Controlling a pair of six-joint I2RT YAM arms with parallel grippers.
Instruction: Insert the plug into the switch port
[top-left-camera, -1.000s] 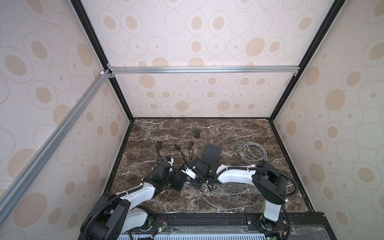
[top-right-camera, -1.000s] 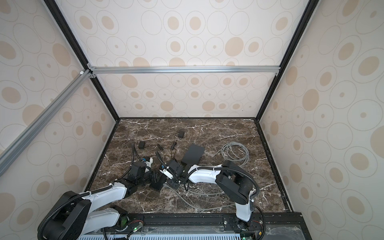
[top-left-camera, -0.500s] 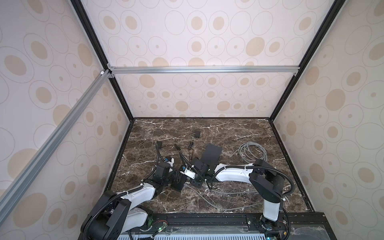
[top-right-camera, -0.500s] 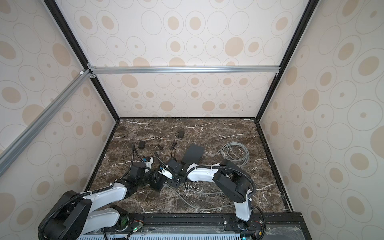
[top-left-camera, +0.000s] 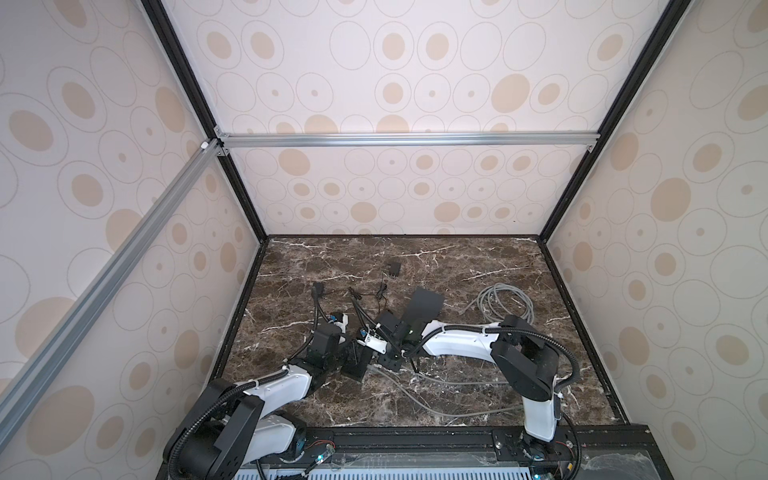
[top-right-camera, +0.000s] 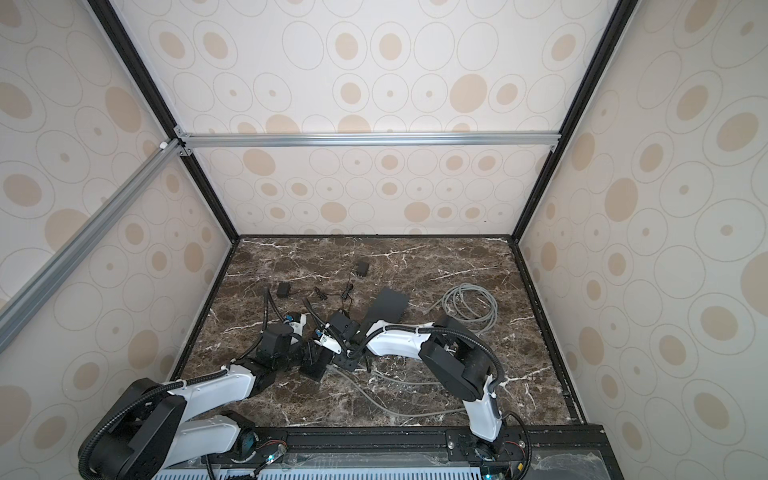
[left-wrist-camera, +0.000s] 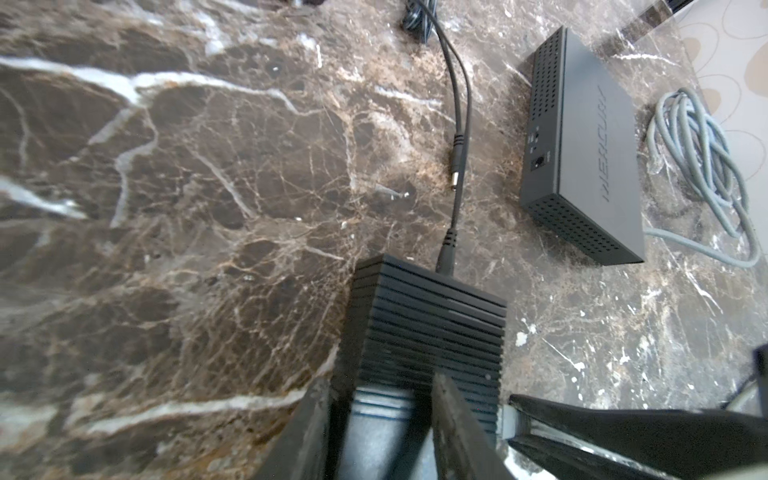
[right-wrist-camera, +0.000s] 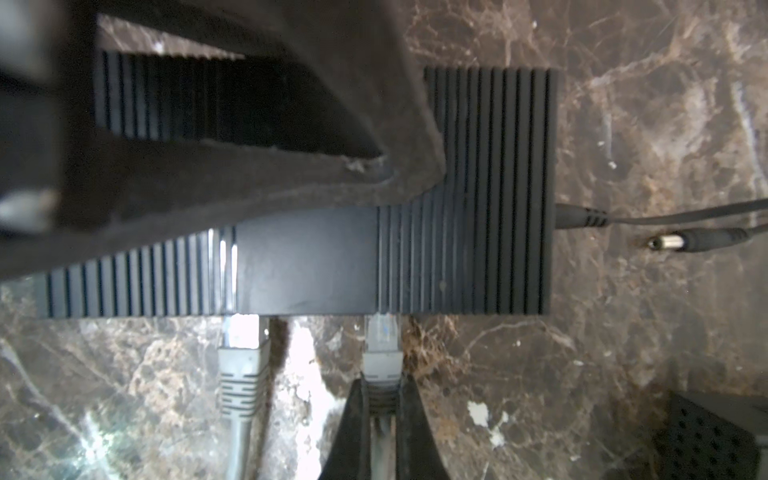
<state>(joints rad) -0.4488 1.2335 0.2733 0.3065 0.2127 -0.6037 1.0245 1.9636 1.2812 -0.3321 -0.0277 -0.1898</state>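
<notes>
At the switch (right-wrist-camera: 478, 187) port, plug (right-wrist-camera: 381, 345) in right claw (right-wrist-camera: 381, 388) (left claw (left-wrist-camera: 380, 411) on switch)

A dark brown, white-veined marble tabletop (top-left-camera: 478, 257) carries a flat black perforated box (top-left-camera: 426, 303). Just right of that box lies a coiled grey cable (top-left-camera: 505, 303). Behind it sits a small black power adapter (top-left-camera: 393, 268), and well to its left a second black adapter (top-left-camera: 318, 287). In front lie a ribbed black switch box (top-left-camera: 357, 368) and a loose grey cable run (top-left-camera: 419, 404).
</notes>
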